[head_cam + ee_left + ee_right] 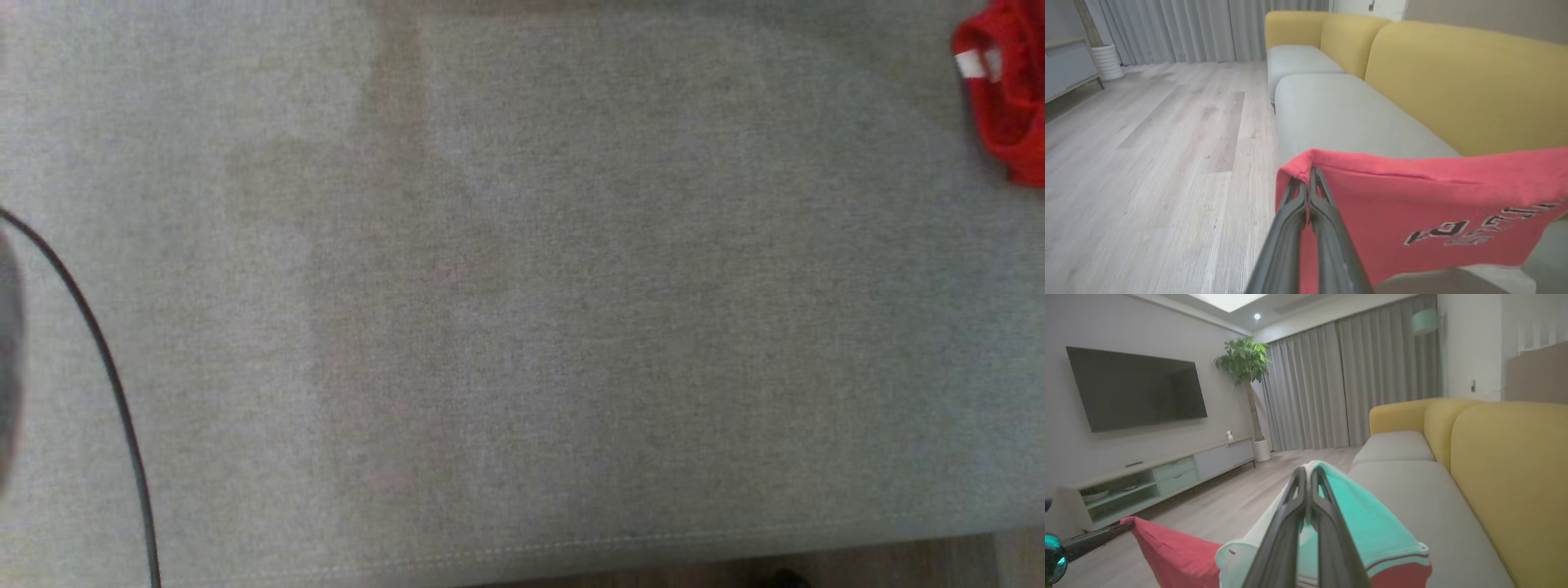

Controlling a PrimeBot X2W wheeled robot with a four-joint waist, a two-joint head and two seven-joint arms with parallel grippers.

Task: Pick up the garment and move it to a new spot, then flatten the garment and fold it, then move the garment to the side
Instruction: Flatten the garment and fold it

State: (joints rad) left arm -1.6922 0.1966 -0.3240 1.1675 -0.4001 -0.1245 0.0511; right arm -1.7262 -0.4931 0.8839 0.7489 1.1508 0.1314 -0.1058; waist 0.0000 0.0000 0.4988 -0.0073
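Surroundings, wrist views: grey sofa seat (1339, 114) w/ yellow backrest (1453, 81), pale wood floor (1147, 143), grey curtains (1188, 28), white ribbed pot (1108, 61). Right wrist view adds wall TV (1135, 388), potted plant (1245, 359) and low console (1167, 469) opposite the sofa. Head view: black cable (98, 343) curves down the left side over the seat fabric; nothing lies on the seat centre.

Garment (1412, 212): red, white sleeve, black lettering; held up over the sofa seat, with another red garment at the upper right corner of the head view. Left gripper (1309, 173) is clamped tight on a red corner; right gripper (1308, 471) is clamped tight on the white sleeve end. Long axis = the top edge, which in the right wrist view runs from the white sleeve towards the left gripper's corner, approx. along the sofa front. Cloth hangs below that edge; lettering reads inverted in left wrist view. Whether the lower edge touches the seat: cannot tell.
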